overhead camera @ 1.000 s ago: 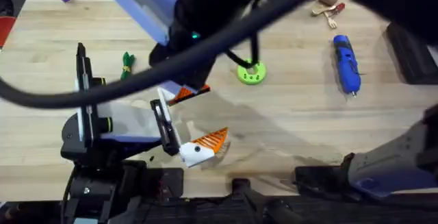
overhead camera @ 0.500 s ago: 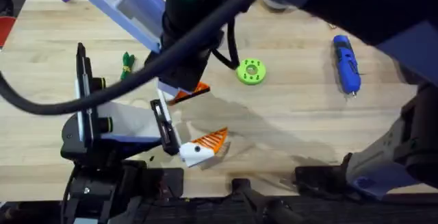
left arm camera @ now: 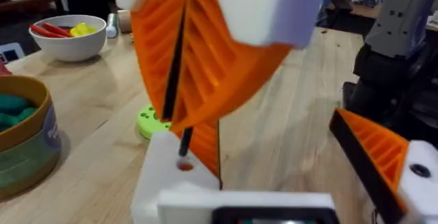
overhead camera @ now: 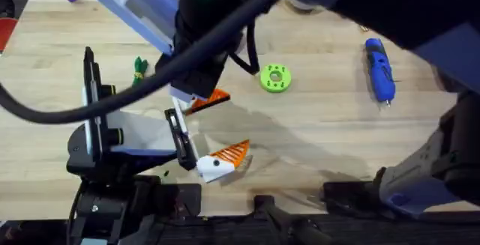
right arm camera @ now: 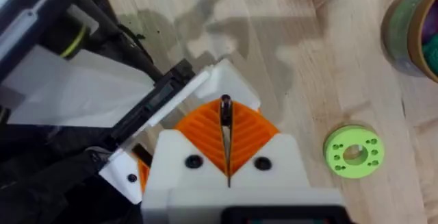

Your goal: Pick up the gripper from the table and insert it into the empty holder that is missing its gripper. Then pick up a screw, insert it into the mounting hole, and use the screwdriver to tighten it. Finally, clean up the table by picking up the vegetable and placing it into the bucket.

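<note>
Orange ribbed pads of the right claw point(right arm camera: 226, 125) are pressed together on a thin dark screw point(right arm camera: 225, 107), which points straight down between them. Seen from the left wrist, the screw's tip sits at a small hole in the top of a white holder point(left arm camera: 171, 176). That holder is one finger of the left claw point(left arm camera: 274, 176). An orange fin point(left arm camera: 209, 145) stands against the holder's inner face; how firmly it is seated cannot be told.

The left claw is spread wide and grips nothing. Its other finger point(left arm camera: 383, 155), white with an orange ribbed pad, stands well apart from the holder.

From overhead, the right arm reaches across the middle of the light wooden table point(overhead camera: 315, 125) and shows large and dark. Its claw hangs over the left claw, near the table's centre.

A green disc point(overhead camera: 275, 79) with a ring of small holes lies near the right claw, at about 2 o'clock from it. The blue screwdriver point(overhead camera: 379, 69) lies well apart at 3 o'clock, silver tip toward the arms' bases. A green bundle point(overhead camera: 139, 69) lies at about 10 o'clock from the claws, untouched.

In the left wrist view, a tan bucket point(left arm camera: 20, 142) with a green and purple label stands beside the disc, holding teal shapes. A white bowl point(left arm camera: 68, 38) with red and yellow pieces sits farther back.
</note>
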`<action>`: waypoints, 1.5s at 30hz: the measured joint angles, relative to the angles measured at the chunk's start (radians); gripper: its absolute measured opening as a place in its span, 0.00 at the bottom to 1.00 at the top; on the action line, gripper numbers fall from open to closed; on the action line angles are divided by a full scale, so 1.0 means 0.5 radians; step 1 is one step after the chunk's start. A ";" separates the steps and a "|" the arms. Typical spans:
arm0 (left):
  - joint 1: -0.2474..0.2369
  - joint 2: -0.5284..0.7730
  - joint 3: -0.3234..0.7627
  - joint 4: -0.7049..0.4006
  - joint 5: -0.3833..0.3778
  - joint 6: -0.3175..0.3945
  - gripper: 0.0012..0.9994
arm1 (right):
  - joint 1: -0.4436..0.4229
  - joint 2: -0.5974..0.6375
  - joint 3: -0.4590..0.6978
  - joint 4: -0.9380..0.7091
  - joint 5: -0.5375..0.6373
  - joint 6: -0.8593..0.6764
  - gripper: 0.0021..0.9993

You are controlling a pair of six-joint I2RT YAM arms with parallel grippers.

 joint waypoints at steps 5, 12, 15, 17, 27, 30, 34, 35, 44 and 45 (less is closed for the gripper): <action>0.000 0.001 0.000 -0.001 0.000 0.000 0.99 | 0.000 0.000 0.000 -0.002 0.001 0.000 0.00; 0.000 0.000 0.000 0.000 0.000 0.000 0.99 | 0.000 0.041 0.005 -0.003 0.007 0.000 0.00; 0.001 0.001 0.000 -0.001 -0.002 -0.008 0.99 | 0.000 0.068 0.005 -0.006 0.008 0.000 0.00; 0.001 0.001 0.000 -0.001 -0.001 -0.008 0.99 | 0.000 0.070 0.007 -0.021 0.022 0.000 0.00; 0.001 0.001 0.000 0.000 -0.001 -0.008 0.99 | 0.008 0.071 0.008 -0.017 0.067 0.001 0.00; 0.000 0.001 0.000 -0.001 -0.001 -0.008 0.99 | 0.017 0.071 0.009 0.000 0.073 0.000 0.00; 0.001 0.001 0.000 -0.001 0.000 -0.007 0.99 | 0.029 0.072 0.009 0.001 0.076 0.001 0.00; 0.001 0.000 0.000 -0.001 -0.001 -0.008 0.99 | 0.031 0.071 0.009 0.001 0.076 0.000 0.00; 0.001 0.001 0.000 -0.001 -0.001 -0.009 0.99 | 0.039 0.087 0.015 0.001 0.081 0.001 0.00; 0.001 0.001 0.000 -0.001 -0.001 -0.010 0.99 | 0.040 0.090 0.017 0.001 0.081 0.001 0.00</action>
